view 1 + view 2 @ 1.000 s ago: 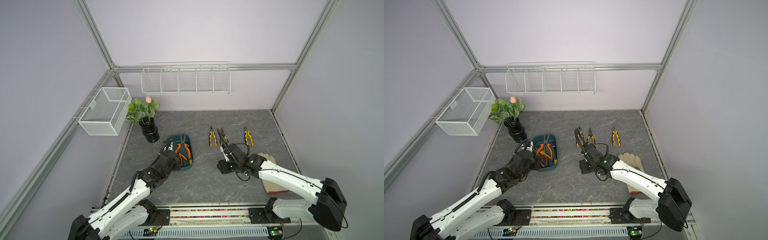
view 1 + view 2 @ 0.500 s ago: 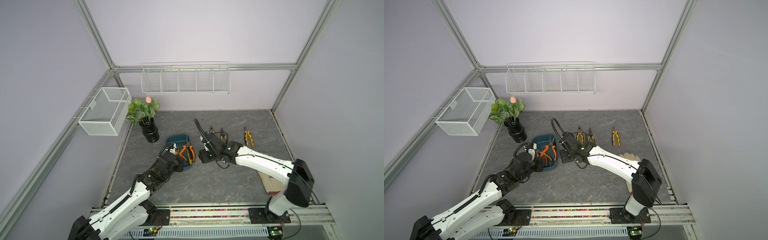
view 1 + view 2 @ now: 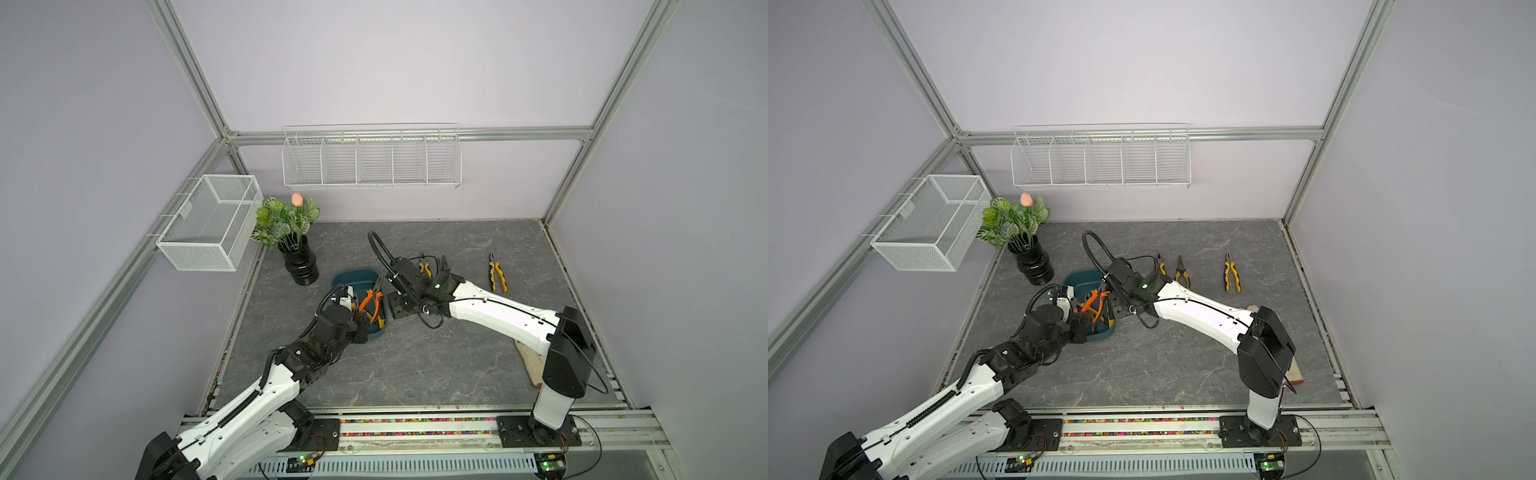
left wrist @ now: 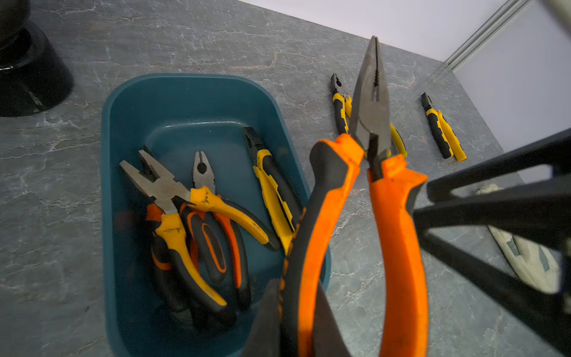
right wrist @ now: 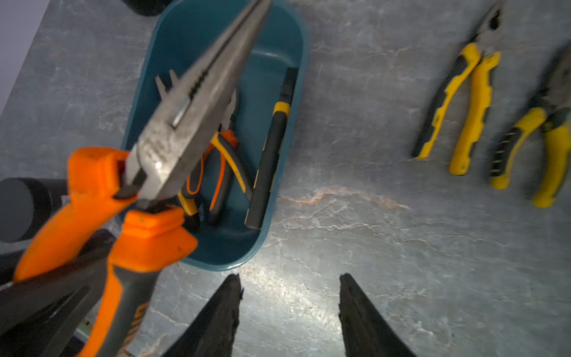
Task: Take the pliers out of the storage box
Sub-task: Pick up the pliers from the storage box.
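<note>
1. Pinching an orange handle, left gripper [image 3: 361,322] is holding long-nosed pliers [image 4: 369,123] over the box [image 4: 185,102]; others are lying inside, three on the table [image 5: 370,222].
2. Right gripper [image 5: 289,278] is hovering alongside, spread and empty.
3. Steel is likely making them stiff and nose-heavy; rubbery handles near the pivot are offering the surest hold.

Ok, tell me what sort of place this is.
Probably a lab robot cell: plain walls in an aluminium frame, two arms on a front rail, pliers laid out on a stone-look tabletop.
</note>
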`<act>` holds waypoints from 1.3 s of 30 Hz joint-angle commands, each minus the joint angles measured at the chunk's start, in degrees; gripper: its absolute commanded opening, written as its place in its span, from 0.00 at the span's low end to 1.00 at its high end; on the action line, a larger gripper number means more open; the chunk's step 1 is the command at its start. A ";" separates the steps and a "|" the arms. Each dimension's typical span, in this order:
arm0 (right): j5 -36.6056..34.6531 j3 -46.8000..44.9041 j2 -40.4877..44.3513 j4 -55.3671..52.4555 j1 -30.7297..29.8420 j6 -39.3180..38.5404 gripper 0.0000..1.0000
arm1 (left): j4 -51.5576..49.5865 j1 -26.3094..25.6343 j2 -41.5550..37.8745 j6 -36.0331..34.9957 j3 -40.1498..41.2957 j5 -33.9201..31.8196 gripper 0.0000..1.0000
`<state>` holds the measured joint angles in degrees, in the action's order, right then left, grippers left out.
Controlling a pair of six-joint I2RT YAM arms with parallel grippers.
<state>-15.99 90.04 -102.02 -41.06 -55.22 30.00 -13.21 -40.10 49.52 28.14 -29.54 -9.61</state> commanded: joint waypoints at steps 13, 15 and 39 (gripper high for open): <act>5.45 28.61 -14.50 -17.56 4.35 19.06 0.43 | 9.53 -15.05 1.52 -1.79 3.37 -22.16 0.00; 6.28 31.29 -16.78 -20.03 4.42 22.05 0.41 | 10.19 -16.39 3.26 -2.68 2.76 -25.14 0.00; 11.04 30.52 -19.87 -17.65 5.30 24.94 0.45 | 10.58 -19.45 4.27 -4.36 1.91 -31.26 0.00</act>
<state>-8.54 121.84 -120.79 -60.31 -50.11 53.19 -5.39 -59.33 54.96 23.66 -25.98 -39.03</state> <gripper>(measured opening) 0.451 0.120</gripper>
